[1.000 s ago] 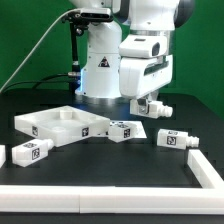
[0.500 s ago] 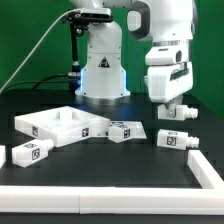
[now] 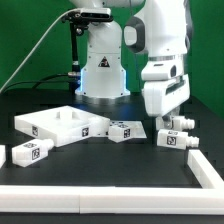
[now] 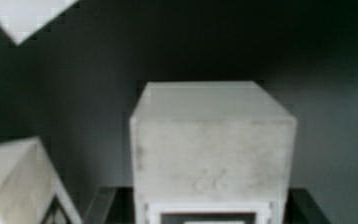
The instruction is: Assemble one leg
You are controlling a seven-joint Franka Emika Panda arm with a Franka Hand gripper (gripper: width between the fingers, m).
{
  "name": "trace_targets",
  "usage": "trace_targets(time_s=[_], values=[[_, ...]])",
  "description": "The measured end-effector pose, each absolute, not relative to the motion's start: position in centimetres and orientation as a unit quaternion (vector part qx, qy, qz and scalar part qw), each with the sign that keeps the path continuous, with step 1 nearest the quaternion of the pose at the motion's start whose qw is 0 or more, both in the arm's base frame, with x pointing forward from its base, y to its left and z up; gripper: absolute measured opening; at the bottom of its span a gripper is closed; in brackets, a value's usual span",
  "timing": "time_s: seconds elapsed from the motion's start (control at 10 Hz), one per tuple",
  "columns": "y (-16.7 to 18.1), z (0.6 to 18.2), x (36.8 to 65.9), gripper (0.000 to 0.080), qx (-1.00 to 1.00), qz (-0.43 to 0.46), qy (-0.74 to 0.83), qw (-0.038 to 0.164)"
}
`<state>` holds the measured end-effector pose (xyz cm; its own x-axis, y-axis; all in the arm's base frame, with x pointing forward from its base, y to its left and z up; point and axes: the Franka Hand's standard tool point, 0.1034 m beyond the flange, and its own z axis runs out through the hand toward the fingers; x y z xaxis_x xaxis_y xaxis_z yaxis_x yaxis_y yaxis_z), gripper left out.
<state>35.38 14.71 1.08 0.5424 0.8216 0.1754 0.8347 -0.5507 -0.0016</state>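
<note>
Several white legs with tag markers lie on the black table. My gripper [image 3: 172, 126] hangs just behind the leg [image 3: 175, 140] at the exterior view's right, its jaws closed on another leg. In the wrist view this leg [image 4: 211, 135] fills the middle, end-on, with a tag at its near end and dark finger shapes on both sides. Another leg [image 3: 122, 130] lies in the middle and one more [image 3: 30, 152] at the exterior view's left.
The large flat white square piece with pockets [image 3: 60, 124] lies left of the middle. The marker board [image 3: 140, 127] lies under the middle leg. A further white block [image 3: 209, 170] sits at the right edge. A white rail [image 3: 100, 202] borders the front.
My gripper has moved to the exterior view's right, away from the middle leg, and come down behind the right leg. The leg in its jaws has moved with it; the other parts have not moved.
</note>
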Motion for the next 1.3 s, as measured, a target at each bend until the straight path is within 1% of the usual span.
trace_targets(time_s=[0.2, 0.3, 0.4, 0.5, 0.6, 0.9, 1.0, 1.1, 1.2, 1.3], values=[[14.7, 0.9, 35.4, 0.0268, -0.878, -0.078, -0.471, 0.043], [14.7, 0.9, 35.4, 0.0381, -0.878, -0.077, -0.471, 0.043], [14.7, 0.9, 35.4, 0.054, -0.878, -0.077, -0.471, 0.043], [14.6, 1.0, 35.5, 0.054, -0.878, -0.076, -0.471, 0.043], [14.2, 1.9, 36.0, 0.0625, -0.878, -0.076, -0.47, 0.036], [10.5, 6.4, 37.7, 0.0648, -0.88, -0.049, -0.472, 0.007], [8.5, 7.7, 38.6, 0.0648, -0.871, -0.046, -0.489, -0.003], [5.7, 9.1, 39.8, 0.0649, -0.864, -0.043, -0.502, -0.013], [3.7, 9.7, 40.5, 0.0649, -0.863, -0.048, -0.503, -0.018], [3.4, 9.8, 40.8, 0.0649, -0.865, -0.048, -0.499, -0.019]])
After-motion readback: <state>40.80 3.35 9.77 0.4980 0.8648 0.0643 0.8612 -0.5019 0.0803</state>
